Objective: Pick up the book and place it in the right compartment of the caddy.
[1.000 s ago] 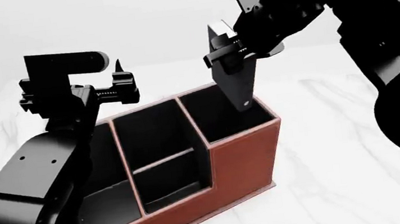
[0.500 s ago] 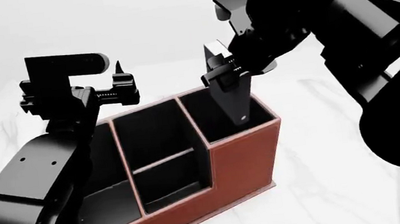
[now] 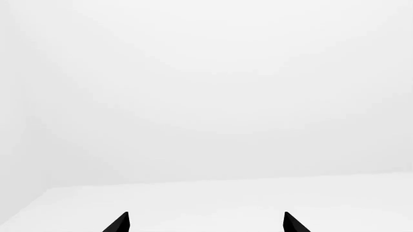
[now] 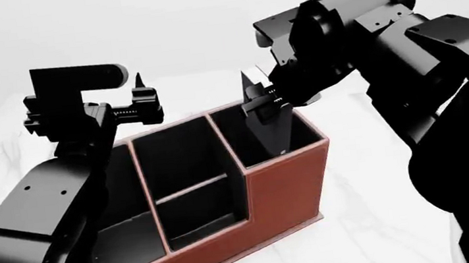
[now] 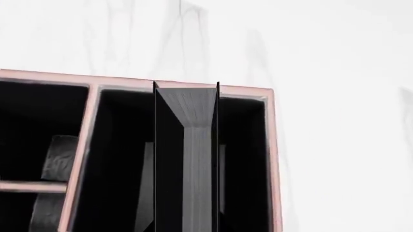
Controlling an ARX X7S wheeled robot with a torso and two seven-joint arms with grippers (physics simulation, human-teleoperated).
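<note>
Tabletop: we see a white, faintly marbled tabletop (image 4: 372, 175) filling the lower half of the head view; the same veined surface shows along the top of the right wrist view.
Room: plain white walls, no seam or furniture that we can make out; the left wrist view shows only white wall and floor-like plane.
Caddy: reddish-brown caddy (image 4: 285, 185) with black interior sits centre to lower left of the head view, its stepped walls rising toward the right end.
Right compartment: the right compartment (image 4: 235, 135) is the tallest section, at upper centre of the head view; in the right wrist view its rim frames the centre.
Book: we note the book (image 4: 268, 127) is partway down inside the right compartment, lower end below the rim, upper end above it.
Book axis: long axis close to vertical, leaning slightly; in the right wrist view the grey page edge (image 5: 197, 159) faces the camera, running straight down into the compartment.
Right gripper: the right gripper (image 4: 268, 98), upper centre of the head view, has its fingers clamped on the book's upper part.
Left gripper: the left gripper (image 4: 144, 102), upper left of the head view, hangs above the caddy's left end; its two fingers (image 3: 119, 223) stand wide apart, nothing between them.
</note>
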